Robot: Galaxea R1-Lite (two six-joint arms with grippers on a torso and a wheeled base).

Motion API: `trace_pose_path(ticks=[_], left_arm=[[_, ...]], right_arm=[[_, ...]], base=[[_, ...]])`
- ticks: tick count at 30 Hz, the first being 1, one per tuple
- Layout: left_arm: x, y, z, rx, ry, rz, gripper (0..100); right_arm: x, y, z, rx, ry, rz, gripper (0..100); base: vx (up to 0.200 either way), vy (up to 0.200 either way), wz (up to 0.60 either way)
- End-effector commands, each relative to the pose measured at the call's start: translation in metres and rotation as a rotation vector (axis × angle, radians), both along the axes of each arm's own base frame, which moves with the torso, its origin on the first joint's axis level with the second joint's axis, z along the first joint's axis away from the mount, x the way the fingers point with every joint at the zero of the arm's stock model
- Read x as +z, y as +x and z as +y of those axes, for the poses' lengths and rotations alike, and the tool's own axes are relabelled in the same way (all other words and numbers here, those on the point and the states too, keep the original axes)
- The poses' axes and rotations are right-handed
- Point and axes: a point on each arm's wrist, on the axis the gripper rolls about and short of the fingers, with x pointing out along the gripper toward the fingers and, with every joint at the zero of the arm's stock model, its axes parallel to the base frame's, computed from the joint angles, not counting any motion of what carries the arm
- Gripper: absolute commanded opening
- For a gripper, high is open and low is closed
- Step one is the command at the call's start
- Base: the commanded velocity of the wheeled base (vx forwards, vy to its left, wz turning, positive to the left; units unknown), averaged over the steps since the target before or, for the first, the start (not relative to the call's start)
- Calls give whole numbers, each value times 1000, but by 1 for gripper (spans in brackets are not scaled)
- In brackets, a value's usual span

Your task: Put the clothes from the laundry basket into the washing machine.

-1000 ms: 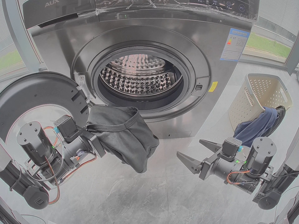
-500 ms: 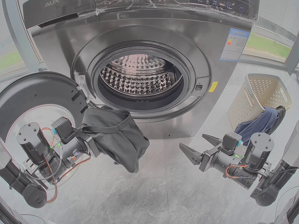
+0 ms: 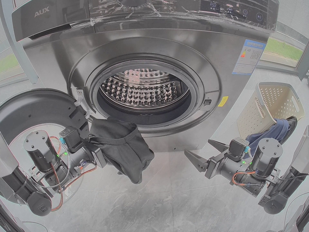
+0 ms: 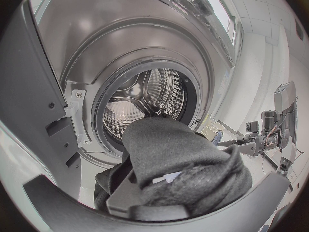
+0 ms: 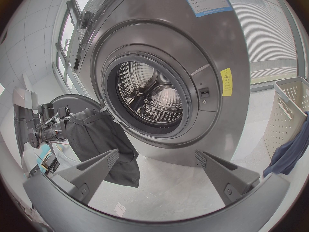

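Observation:
The washing machine [image 3: 225, 62] stands ahead with its drum [image 3: 143, 94] open and its round door [image 3: 35, 110] swung out to the left. My left gripper [image 3: 96, 152] is shut on a dark grey garment [image 3: 124, 149], which hangs just below the lower left rim of the opening. In the left wrist view the garment [image 4: 173, 155] bunches over the fingers in front of the drum [image 4: 141, 103]. My right gripper [image 3: 198, 147] hangs open and empty low at the right, in front of the machine [image 5: 156, 155]. A blue cloth [image 3: 270, 132] drapes over the laundry basket [image 3: 276, 103].
The beige perforated basket [image 5: 289, 110] stands tilted on the floor right of the machine, with the blue cloth [image 5: 289, 152] over its near edge. The open door fills the space on the left. Bare grey floor [image 3: 167, 197] lies between the two arms.
The head camera has shifted, so the machine looks nearer and lower. The left gripper with the garment drew slightly left, toward the door hinge. The right gripper stays open and moved a little at about the same height.

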Motion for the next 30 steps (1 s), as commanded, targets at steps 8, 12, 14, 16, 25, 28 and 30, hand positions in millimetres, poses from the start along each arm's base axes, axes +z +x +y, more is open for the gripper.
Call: trace_pose_path(ticks=[8, 12, 14, 16, 25, 28, 30], left_arm=[[-8, 2, -1, 0, 14, 28, 0], [-8, 1, -2, -2, 14, 28, 0], [-8, 1, -1, -2, 16, 29, 0], [-9, 0, -2, -5, 16, 33, 0], [-12, 2, -3, -6, 35, 37, 0], [-18, 4, -5, -6, 70, 42, 0], [-19, 5, -6, -9, 75, 43, 0]], right_arm=[[-1, 0, 0, 1, 0, 2, 100], [-1, 0, 0, 3, 0, 2, 100], [0, 0, 0, 1, 1, 1, 100], [0, 0, 0, 1, 1, 1, 100], [-1, 1, 0, 1, 1, 3, 100], [-1, 0, 1, 2, -1, 5, 100], [-1, 0, 1, 2, 1, 3, 100]], base=[[0, 50, 0], [0, 50, 0], [0, 0, 0], [0, 0, 0], [0, 0, 0], [67, 0, 0], [200, 0, 0]])
